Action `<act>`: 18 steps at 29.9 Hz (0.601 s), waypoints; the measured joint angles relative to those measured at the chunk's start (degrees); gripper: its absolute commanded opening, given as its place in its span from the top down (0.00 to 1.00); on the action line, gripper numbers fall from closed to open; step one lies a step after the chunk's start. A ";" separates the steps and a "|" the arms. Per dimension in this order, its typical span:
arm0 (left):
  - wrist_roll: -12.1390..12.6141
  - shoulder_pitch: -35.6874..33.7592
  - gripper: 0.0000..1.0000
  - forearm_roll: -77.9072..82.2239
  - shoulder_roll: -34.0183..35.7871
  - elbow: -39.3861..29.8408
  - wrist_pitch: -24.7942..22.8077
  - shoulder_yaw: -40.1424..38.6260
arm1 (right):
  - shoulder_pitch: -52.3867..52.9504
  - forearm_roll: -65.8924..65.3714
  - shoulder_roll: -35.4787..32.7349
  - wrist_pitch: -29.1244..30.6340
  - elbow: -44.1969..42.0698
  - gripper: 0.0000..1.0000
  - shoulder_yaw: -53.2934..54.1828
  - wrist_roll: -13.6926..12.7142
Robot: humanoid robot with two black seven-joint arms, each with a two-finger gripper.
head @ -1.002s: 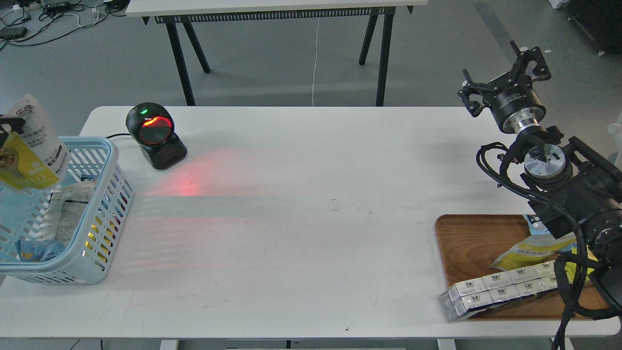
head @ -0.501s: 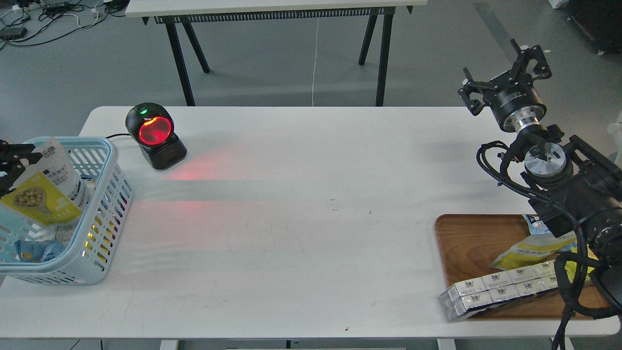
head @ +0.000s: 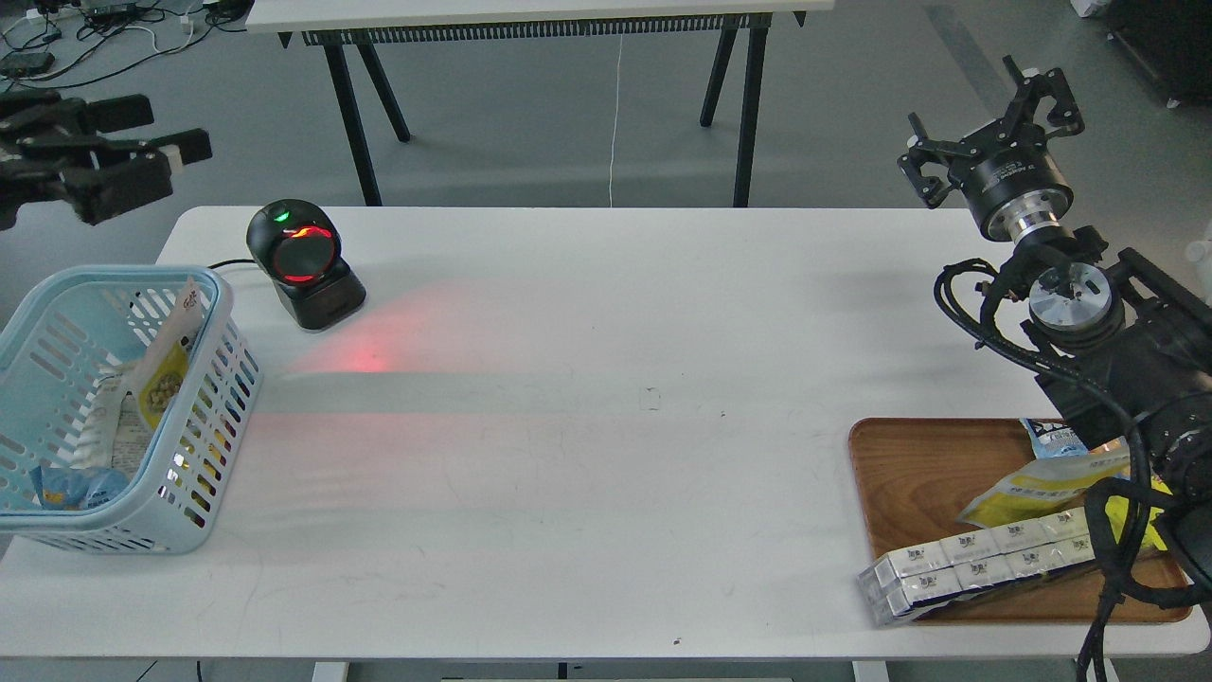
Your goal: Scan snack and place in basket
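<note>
The snack [head: 167, 377], a yellow-and-white pouch, stands on edge inside the light blue basket [head: 216, 301] and leans against its right wall. My left gripper [head: 163, 131] is raised above and behind the basket, over the table's far left corner. It is blurred, and its fingers look spread and empty. My right gripper [head: 996, 121] is open and empty, held high beyond the table's far right edge.
A black barcode scanner [head: 303, 261] with a red window stands right of the basket and casts red light on the table. The basket also holds a blue bag [head: 66, 487]. A brown wooden tray [head: 909, 474] at the front right holds a long white multi-box pack [head: 985, 559] and a yellow pouch [head: 1040, 487].
My left gripper let go of the snack in the basket and rose up and back, empty. The snack settled against the basket's right wall. My right gripper shifted slightly.
</note>
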 measured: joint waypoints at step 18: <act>-0.02 1.73 0.01 -48.86 -36.76 34.57 -9.22 -14.02 | 2.58 0.00 -2.80 0.00 -0.20 0.01 0.27 -0.97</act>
